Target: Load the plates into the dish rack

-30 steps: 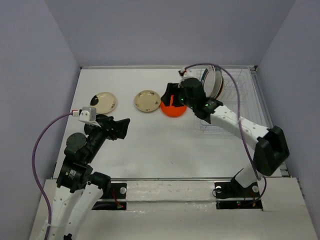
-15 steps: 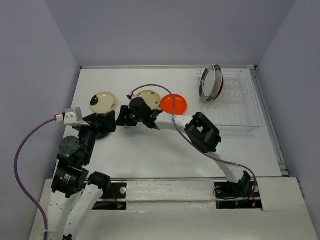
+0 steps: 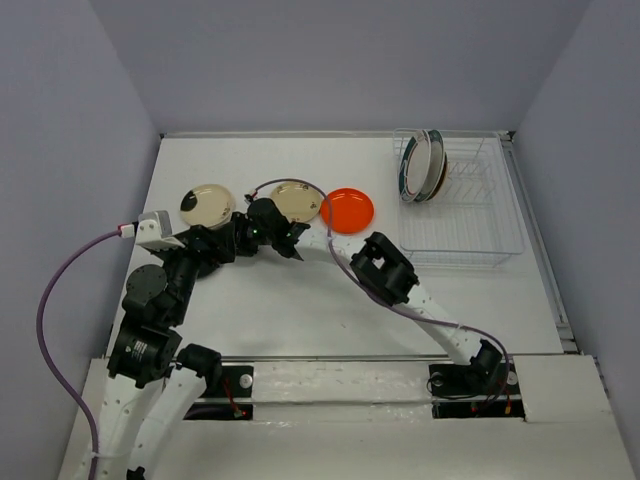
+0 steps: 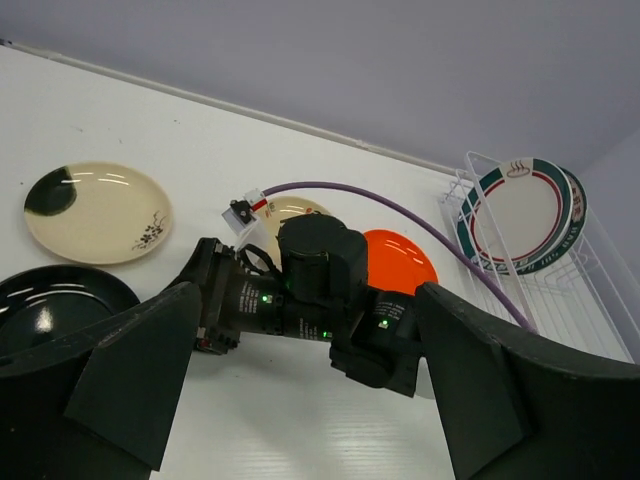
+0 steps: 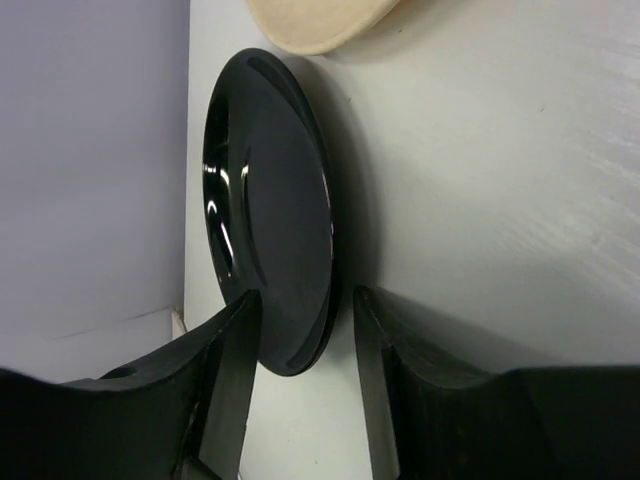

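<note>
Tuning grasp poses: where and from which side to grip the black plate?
Grip the black plate by the rim facing the right end effector, coming in low along the table. It lies flat, but the rim curls up off the surface, so one finger can likely go under, one over.

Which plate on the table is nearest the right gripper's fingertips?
The black plate: its edge shows between the right gripper's open fingers. The dark-patched cream plate, the other cream plate and the orange plate lie farther off.
</note>
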